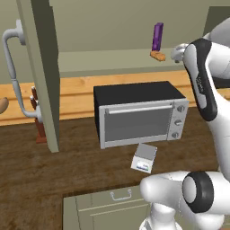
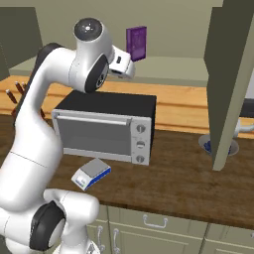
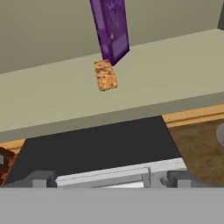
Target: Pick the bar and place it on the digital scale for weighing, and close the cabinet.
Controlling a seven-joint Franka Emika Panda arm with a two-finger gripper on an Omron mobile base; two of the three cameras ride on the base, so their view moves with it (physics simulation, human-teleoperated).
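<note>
End effector: the end effector (image 3: 112,180) stands wide and holds nothing; from the hand view its two grey tips sit far apart, pointed over the toaster oven toward the cabinet shelf. From the left base view I make out its pale body up at shelf height, just beside the bar, not touching it as far as I can tell.
Bar: the bar (image 3: 105,75) lies flat on the cabinet shelf (image 3: 175,74), right at the foot of the purple box (image 3: 110,28); whether the two touch I cannot say.
Digital scale: the digital scale (image 1: 144,157) sits bare on the worktop (image 1: 67,161), just in front of the toaster oven (image 1: 139,114), well below and apart from the bar.
Cabinet: the cabinet door (image 1: 42,67) on the left stands swung out, its curved handle (image 1: 13,72) facing me; the other door (image 2: 229,74) hangs open on the far side.
Done: nothing yet, by my reckoning; the arm looks to be on the approach to the pick.
Left: grasp the bar, carry it down onto the scale, shut both doors.
Hidden: in the right base view the arm covers the bar. The thing on the worktop behind the right door's lower edge is half hidden, perhaps a dish. The scale's display is too small to read.
</note>
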